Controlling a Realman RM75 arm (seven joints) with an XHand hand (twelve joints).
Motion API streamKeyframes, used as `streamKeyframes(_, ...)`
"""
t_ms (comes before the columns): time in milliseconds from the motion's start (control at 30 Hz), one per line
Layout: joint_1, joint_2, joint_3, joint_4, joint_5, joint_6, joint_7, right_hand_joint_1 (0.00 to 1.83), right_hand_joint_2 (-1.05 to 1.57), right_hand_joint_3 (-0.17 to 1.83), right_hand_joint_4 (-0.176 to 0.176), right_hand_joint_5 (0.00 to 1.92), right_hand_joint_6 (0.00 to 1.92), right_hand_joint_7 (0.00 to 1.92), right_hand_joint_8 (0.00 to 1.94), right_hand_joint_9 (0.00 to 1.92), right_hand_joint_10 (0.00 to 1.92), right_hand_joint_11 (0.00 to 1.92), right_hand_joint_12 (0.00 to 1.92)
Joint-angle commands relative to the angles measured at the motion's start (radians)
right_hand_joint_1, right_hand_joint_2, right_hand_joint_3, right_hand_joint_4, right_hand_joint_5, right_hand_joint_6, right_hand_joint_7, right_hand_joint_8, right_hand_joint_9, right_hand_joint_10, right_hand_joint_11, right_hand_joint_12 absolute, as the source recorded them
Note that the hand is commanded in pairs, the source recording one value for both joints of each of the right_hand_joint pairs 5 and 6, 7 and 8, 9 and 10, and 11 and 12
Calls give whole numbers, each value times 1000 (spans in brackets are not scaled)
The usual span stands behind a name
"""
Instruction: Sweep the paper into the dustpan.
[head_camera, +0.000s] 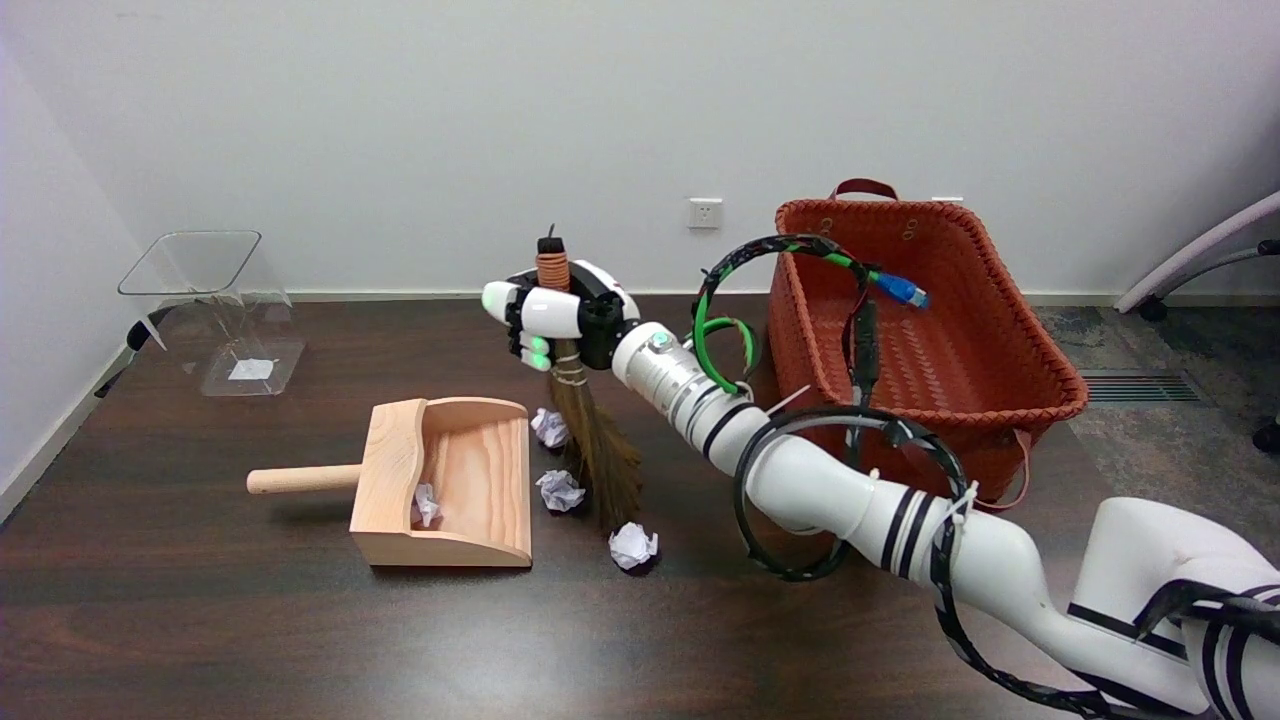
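My right hand (560, 318) grips the handle of a small straw broom (597, 445), which stands nearly upright with its bristles on the table. A wooden dustpan (470, 482) lies to the broom's left, mouth toward it, handle pointing left. One crumpled paper ball (426, 503) lies inside the pan. Three more paper balls lie on the table: one (549, 427) by the pan's far corner, one (560, 490) between pan and bristles, one (633, 545) in front of the broom's tip.
A red woven basket (1010, 395) stands at the right, behind my forearm. A clear plastic container (215, 310) stands at the back left. The dark table (250, 640) stretches toward the near edge.
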Motion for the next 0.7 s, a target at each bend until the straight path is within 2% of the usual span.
streamKeyframes(33, -60, -31, -8, -105, 34, -27, 21, 1135, 1385, 964, 0, 1920, 1920, 1920, 1920, 1920, 1920, 1768, 1768)
streamKeyframes(500, 50, -174, -14, 6, 34, -50, 21, 1115, 1391, 1056, 0, 1920, 1920, 1920, 1920, 1920, 1920, 1775, 1775)
streamKeyframes(700, 111, -199, -22, 21, 34, -48, 53, 1101, 1397, 1065, 0, 1920, 1920, 1920, 1920, 1920, 1920, 1778, 1778)
